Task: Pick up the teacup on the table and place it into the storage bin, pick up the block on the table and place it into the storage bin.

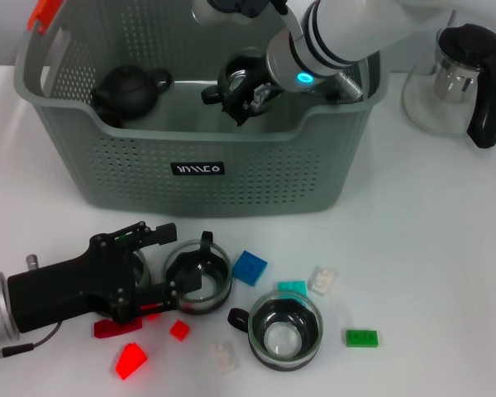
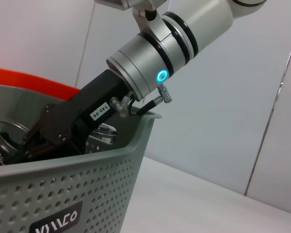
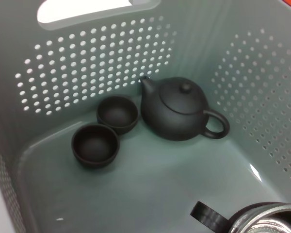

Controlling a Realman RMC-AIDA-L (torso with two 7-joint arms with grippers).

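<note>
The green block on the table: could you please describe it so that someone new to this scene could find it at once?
Start at the grey-green storage bin and come forward onto the white table in front of it. To the robot's right of the glass teacup with the black handle lies a small flat green block. It is the only green one; the others are red, blue, teal or clear.

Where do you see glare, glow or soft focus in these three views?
Head view: the red blocks look overbright and glowing. Left wrist view: a cyan ring light shines on the right arm, and the storage bin wall up close is slightly soft. Right wrist view: a small highlight on the dark teapot.
</note>
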